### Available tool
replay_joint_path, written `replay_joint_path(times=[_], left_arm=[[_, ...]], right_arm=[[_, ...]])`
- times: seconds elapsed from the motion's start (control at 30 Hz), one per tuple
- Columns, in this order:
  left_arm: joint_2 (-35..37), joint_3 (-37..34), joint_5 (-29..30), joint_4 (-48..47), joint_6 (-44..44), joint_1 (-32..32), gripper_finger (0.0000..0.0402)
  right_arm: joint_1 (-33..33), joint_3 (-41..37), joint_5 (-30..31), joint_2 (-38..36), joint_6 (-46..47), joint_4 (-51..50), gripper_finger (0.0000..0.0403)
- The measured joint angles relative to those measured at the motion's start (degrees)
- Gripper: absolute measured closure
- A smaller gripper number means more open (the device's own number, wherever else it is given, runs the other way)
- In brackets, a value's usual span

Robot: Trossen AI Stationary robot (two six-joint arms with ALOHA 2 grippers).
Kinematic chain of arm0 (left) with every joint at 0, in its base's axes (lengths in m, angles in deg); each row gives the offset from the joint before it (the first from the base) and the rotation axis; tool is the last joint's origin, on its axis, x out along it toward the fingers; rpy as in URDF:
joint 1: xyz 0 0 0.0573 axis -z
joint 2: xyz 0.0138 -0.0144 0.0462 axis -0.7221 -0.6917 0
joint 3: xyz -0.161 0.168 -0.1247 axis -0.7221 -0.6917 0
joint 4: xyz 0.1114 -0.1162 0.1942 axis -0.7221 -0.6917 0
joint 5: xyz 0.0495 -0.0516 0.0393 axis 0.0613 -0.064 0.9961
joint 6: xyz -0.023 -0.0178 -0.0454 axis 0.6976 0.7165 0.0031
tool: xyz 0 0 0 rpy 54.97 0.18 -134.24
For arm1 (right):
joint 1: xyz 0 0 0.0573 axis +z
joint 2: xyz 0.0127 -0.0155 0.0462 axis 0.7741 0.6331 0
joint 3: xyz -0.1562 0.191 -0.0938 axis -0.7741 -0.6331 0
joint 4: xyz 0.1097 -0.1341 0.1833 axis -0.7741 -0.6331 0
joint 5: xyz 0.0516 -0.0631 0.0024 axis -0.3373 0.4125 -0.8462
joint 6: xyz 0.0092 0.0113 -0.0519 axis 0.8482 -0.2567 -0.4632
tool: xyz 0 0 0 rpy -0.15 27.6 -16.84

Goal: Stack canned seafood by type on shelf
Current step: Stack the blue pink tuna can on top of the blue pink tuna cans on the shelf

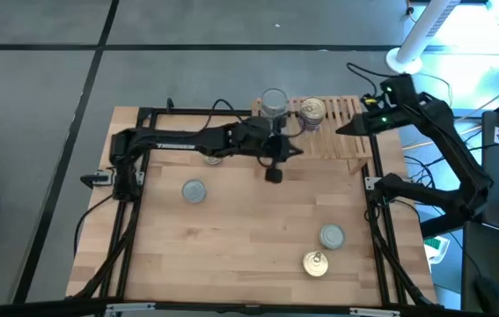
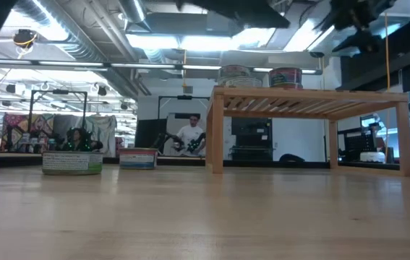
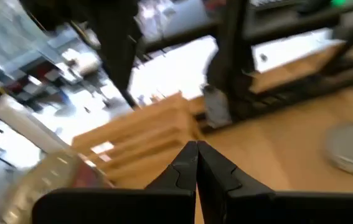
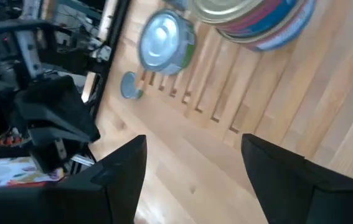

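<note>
The shelf (image 1: 328, 132), a low light-wood slatted rack, stands at the table's far right. On its left end stand more than two tins, some of them stacked, among them a silver-topped one (image 1: 273, 103) (image 4: 164, 40) and a gold-topped one (image 1: 311, 110) (image 4: 251, 15). My left gripper (image 3: 196, 158) is shut and empty, raised in front of the shelf's left end (image 1: 295, 148). My right gripper (image 4: 192, 162) hovers open above the shelf's right end (image 1: 355, 128), with nothing between its fingers. More canned seafood rests on the tabletop: a silver tin (image 1: 194, 190), another silver tin (image 1: 332, 235) and a gold pull-ring tin (image 1: 316, 263).
One more tin (image 1: 214, 158) lies partly hidden under my left arm. The low view shows the shelf (image 2: 309, 101) with open room beneath it, and two tins (image 2: 72, 160) (image 2: 138, 157) on the table. Black frame rails (image 1: 377, 220) run along both sides of the table.
</note>
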Motion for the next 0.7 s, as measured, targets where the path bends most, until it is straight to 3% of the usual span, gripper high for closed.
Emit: replay_joint_path(times=[0.27, 0.5, 0.7], left_arm=[[9.2, 0.0, -2.2, -23.7, 10.0, 1.8, 0.0402], [15.2, 0.0, -2.3, -42.9, 19.7, 1.8, 0.0402], [16.6, -0.3, -2.3, -57.3, 25.6, 1.8, 0.0402]], right_arm=[[0.0, 0.0, 0.6, -7.2, -4.1, 0.5, 0.0141], [0.0, 0.0, 2.4, -8.9, -6.2, 1.1, 0.0141], [2.5, -5.2, -0.5, -9.5, -4.6, 10.3, 0.0141]])
